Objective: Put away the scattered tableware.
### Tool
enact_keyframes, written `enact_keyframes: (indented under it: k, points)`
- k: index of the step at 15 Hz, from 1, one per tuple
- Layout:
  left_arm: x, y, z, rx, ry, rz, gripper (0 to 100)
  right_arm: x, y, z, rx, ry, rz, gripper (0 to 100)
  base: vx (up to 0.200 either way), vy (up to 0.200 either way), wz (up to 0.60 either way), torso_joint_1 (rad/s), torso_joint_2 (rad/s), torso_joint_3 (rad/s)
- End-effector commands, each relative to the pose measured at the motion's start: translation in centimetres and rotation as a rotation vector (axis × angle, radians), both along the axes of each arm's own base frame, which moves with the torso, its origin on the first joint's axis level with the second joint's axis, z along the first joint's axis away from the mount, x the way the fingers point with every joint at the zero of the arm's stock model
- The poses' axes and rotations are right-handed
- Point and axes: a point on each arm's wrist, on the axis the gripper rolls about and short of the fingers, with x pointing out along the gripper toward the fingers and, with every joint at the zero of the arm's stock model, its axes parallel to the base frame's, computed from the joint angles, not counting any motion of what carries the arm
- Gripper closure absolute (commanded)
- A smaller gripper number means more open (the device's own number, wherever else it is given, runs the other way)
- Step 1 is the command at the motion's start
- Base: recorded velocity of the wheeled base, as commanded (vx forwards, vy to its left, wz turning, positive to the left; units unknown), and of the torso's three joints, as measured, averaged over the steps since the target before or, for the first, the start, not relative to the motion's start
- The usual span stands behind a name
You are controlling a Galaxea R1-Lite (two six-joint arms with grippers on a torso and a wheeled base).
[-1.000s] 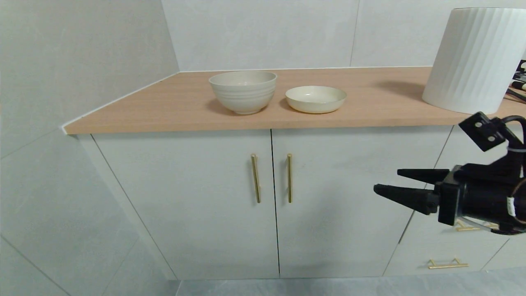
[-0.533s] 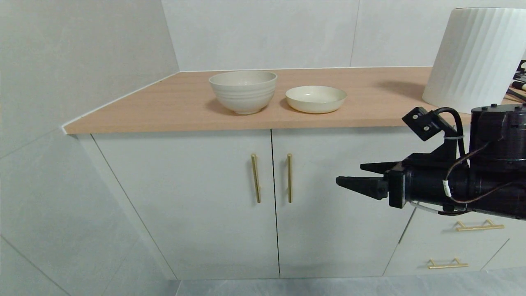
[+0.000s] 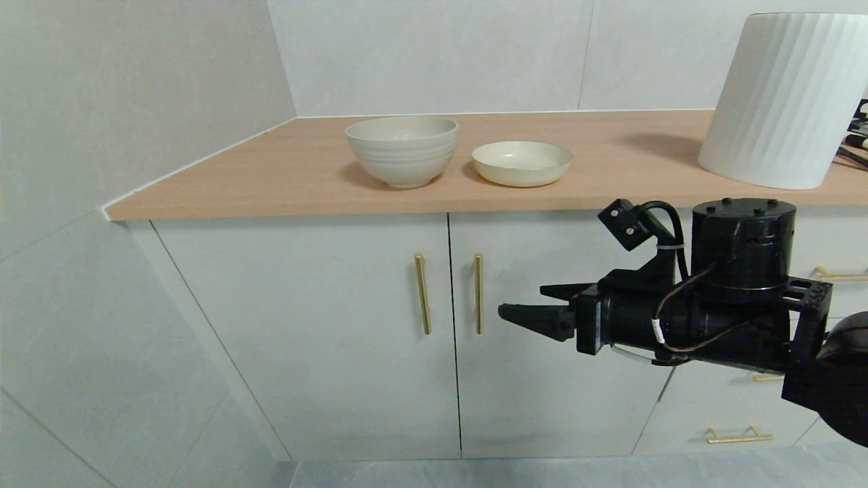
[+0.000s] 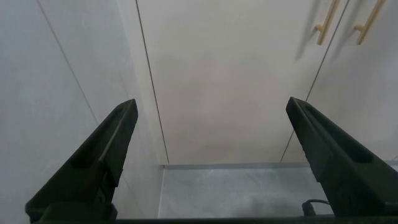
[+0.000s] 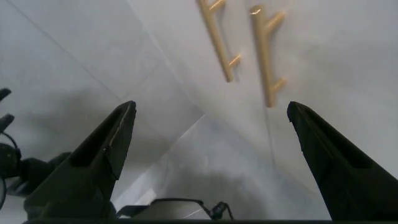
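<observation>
A deep, ribbed, pale-grey bowl (image 3: 401, 150) and a shallow cream dish (image 3: 522, 163) sat just apart on the wooden countertop (image 3: 271, 177), while the right gripper (image 3: 525, 303) hung wide open near the cupboard's gold handles (image 3: 478, 293) and the left gripper (image 4: 211, 107) gaped equally wide.

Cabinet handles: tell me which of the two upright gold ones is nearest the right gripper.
The right door's handle, just right of the seam. The right gripper hangs close beside it; the left door's handle lies beyond the seam.
</observation>
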Motion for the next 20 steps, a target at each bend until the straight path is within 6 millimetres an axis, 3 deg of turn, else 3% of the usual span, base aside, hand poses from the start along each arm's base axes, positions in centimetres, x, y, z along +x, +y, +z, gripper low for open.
enact_keyframes:
  k: [1,4,7,17,20]
  points:
    - [0.0,0.0,0.0,0.000,0.000,0.000,0,1.6,1.8,-2.4,0.020,0.040,0.009,0,0.000,0.000,0.00,0.000,0.00,0.000]
    - [0.0,0.0,0.0,0.000,0.000,0.000,0,3.0,3.4,-2.2,0.102,0.073,0.010,0,0.000,0.000,0.00,0.000,0.00,0.000]
    - [0.0,0.0,0.0,0.000,-0.002,0.000,0,5.5,5.2,-4.4,0.085,0.095,0.003,0,0.000,0.000,0.00,0.000,0.00,0.000]
    - [0.0,0.0,0.0,0.000,0.000,0.000,0,6.9,6.4,-5.5,0.116,0.050,-0.030,0,0.000,0.000,0.00,0.000,0.00,0.000]
    - [0.0,0.0,0.0,0.000,0.000,0.000,0,7.1,7.5,-6.5,0.134,0.029,-0.023,0,0.000,0.000,0.00,0.000,0.00,0.000]
